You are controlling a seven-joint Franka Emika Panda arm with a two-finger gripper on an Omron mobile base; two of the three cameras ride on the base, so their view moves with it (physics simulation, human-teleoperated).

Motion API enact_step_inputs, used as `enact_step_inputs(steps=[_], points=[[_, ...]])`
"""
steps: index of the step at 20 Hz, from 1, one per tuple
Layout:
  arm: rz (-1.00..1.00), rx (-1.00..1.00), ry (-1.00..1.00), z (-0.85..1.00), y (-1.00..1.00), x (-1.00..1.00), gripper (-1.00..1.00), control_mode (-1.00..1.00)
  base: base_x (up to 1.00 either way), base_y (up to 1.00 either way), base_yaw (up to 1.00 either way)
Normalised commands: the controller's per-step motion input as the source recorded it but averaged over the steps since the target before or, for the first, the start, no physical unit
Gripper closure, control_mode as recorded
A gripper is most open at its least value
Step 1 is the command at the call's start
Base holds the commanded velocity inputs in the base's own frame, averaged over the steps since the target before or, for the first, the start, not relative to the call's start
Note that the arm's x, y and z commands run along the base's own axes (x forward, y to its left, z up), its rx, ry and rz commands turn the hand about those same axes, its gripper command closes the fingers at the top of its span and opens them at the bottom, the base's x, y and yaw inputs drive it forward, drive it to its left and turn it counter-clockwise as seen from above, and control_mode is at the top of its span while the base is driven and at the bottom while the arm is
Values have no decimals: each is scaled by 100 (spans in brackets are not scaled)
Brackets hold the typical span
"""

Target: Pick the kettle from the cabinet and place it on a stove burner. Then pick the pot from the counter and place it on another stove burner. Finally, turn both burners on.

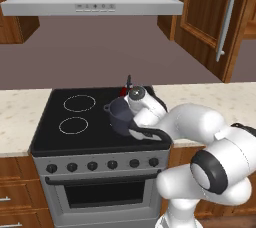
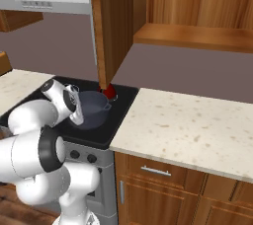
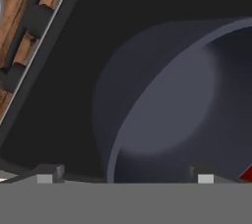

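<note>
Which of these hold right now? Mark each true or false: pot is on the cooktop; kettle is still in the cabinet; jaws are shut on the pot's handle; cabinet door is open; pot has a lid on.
1. The pot sits on the black cooktop. True.
2. The kettle is on the cabinet shelf. False: its red body shows on the cooktop behind the pot, partly hidden by the cabinet door.
3. The jaws are shut on the pot's handle. False: the gripper stands open, its tips either side of the pot's rim.
4. The cabinet door stands open. True: the inner shelf shows.
5. The pot has a lid on. False: its inside is open to view.
</note>
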Motion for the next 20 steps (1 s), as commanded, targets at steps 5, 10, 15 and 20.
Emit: enact_step_inputs(steps=[5,10,15,20], points=[[3,-1,-7,20,12,-22,-100,-100,0,0,0],[3,-1,-1,6,10,-14,-100,-100,0,0,0],[2,-2,-5,10,15,-21,-100,-100,0,0,0],[3,-3,-7,10,19,-22,-100,-100,0,0,0]])
